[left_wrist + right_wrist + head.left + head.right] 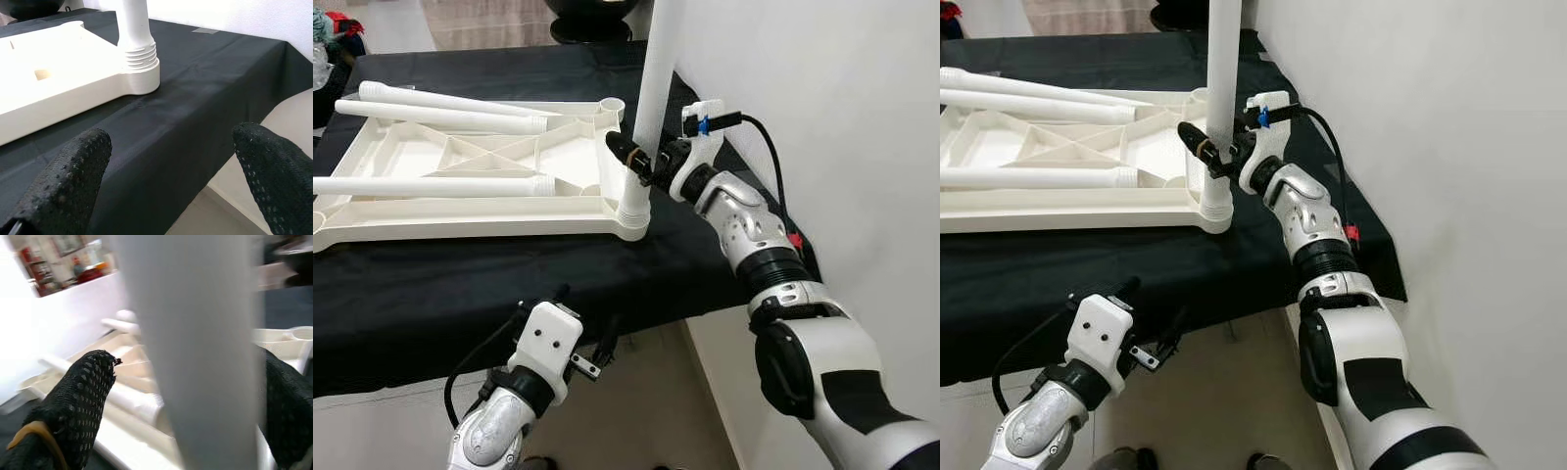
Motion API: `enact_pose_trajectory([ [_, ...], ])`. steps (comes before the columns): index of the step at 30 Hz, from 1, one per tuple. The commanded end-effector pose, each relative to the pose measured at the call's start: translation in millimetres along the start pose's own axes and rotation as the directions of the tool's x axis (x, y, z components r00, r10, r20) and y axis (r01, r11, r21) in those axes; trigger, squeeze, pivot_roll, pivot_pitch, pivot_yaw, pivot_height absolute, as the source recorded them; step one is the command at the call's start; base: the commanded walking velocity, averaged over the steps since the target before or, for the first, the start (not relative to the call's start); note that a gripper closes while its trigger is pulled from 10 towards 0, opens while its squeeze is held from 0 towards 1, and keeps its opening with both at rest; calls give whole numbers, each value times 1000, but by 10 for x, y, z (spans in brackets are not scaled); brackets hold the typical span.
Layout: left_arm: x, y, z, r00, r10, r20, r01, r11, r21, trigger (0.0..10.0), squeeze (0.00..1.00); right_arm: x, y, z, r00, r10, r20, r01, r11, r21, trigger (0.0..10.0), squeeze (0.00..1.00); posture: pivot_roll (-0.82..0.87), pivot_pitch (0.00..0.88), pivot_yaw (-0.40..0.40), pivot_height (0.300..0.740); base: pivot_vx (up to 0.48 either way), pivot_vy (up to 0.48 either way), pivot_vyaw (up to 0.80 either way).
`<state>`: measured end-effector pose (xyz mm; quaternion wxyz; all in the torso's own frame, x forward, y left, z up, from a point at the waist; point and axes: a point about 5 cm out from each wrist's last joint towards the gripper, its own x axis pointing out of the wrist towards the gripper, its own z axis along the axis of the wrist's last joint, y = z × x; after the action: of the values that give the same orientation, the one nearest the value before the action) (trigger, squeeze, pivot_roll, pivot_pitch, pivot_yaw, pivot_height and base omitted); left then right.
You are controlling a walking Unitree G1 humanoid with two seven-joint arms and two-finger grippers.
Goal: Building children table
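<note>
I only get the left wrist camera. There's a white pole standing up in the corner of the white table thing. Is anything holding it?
Observer: The right gripper is around that upright leg, just above its ribbed base. I can't tell whether it's squeezing.
Operator: Are there more legs?
Observer: Yes, three loose legs lie across the upside-down tabletop.
Operator: Where's my gripper then?
Observer: Your left gripper is open, low in front of the black cloth's edge, touching nothing.
</note>
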<state>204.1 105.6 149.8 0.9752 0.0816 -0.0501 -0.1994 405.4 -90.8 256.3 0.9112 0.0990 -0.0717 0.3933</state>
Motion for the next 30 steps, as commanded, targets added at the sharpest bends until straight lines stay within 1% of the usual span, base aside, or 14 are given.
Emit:
enact_pose_trajectory([
  [1,2,-15,-4,1000,-3,-6,3,1000,-12,10000,0,52,67,7,998,56,-4,-56,998,15,10000,0,108,139,-81,740,0,0,0],
  [3,1,-35,8,1000,-9,-2,9,1000,-17,10000,0,113,131,16,995,95,-16,-95,995,3,10000,0,111,139,-89,740,0,0,0],
  [5,-1,-52,15,1000,-14,0,14,1000,-20,10000,0,159,162,28,995,97,-22,-97,995,-8,10000,0,111,140,-90,740,0,0,0],
  [8,-3,-60,19,1000,-15,1,15,1000,-22,10000,0,180,178,34,995,97,-25,-97,995,-18,10000,0,111,140,-90,740,0,0,0],
  [10,21,-61,81,1000,-11,23,11,1000,-22,10000,0,204,201,23,994,99,-38,-100,995,-26,10000,0,109,148,-93,740,0,0,0],
  [11,21,-61,81,1000,-11,23,11,1000,-22,10000,0,204,201,23,994,99,-38,-100,995,-26,10000,0,109,148,-93,740,0,0,0],
  [12,47,-65,134,999,-13,43,14,1000,-24,10000,0,222,231,8,992,120,-51,-121,992,-31,8000,0,111,147,-95,740,0,0,0],
  [14,55,-67,144,999,-13,47,14,1000,-26,10000,0,226,243,4,990,131,-54,-133,991,-32,8000,0,111,147,-95,740,0,0,0],
  [15,54,-73,133,999,-15,45,16,999,-27,10000,0,229,248,2,989,137,-55,-139,990,-33,0,0,110,144,-94,740,0,0,0],
  [18,48,-82,109,999,-19,38,20,999,-28,10000,0,232,248,7,989,140,-54,-142,989,-35,0,0,106,147,-93,740,0,0,0],
  [25,35,-87,67,1000,-18,22,18,999,-28,10000,0,224,202,16,995,86,-56,-89,994,-63,0,0,105,146,-92,740,0,0,0],
  [27,32,-75,44,1000,-12,9,12,1000,-28,10000,0,194,138,-32,998,-6,-58,1,997,-83,0,0,103,149,-92,740,0,0,0],
  [29,32,-72,40,1000,-11,7,11,1000,-28,10000,0,187,124,-47,998,-27,-61,22,996,-86,0,0,103,149,-92,740,0,0,0],
  [30,33,-70,38,1000,-9,5,9,1000,-27,10000,0,168,92,-69,995,-71,-63,65,993,-100,0,0,102,147,-92,740,0,0,0],
])
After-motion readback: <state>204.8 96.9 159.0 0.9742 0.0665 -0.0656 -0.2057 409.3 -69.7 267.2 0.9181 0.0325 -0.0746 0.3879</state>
